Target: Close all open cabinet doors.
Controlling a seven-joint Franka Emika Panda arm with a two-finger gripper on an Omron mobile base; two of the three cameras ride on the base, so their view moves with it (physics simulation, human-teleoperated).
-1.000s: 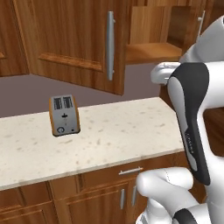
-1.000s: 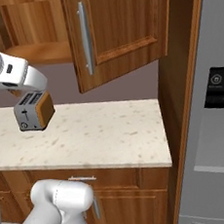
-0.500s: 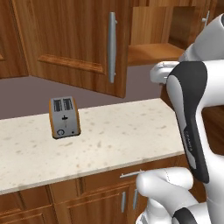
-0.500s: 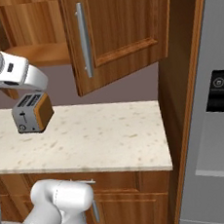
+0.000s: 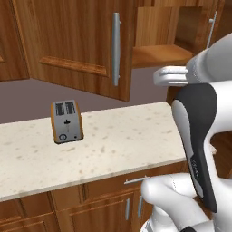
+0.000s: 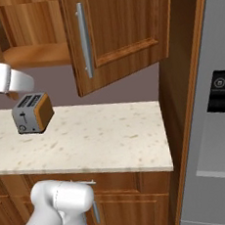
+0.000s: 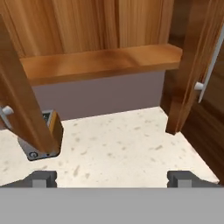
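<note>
Two tall reddish-brown cabinet doors stand open over the counter. The left door (image 5: 77, 45) faces me with its silver bar handle (image 5: 116, 47); in the hand view I see it edge-on (image 7: 19, 105). The right door (image 6: 120, 30) hangs open with its handle (image 6: 83, 39), and in the hand view its edge (image 7: 188, 74) and handle (image 7: 211, 65) are on the right. Between them lies the cabinet's open shelf (image 7: 100, 61). My gripper (image 7: 112, 178) is open and holds nothing; it hangs in front of the opening between both doors, above the counter.
A wood-sided toaster (image 5: 66, 121) stands on the speckled counter (image 5: 118, 145), partly behind the left door's lower corner in the hand view. Drawer fronts and base doors (image 5: 104, 204) run below. A grey fridge (image 6: 209, 124) borders the right end.
</note>
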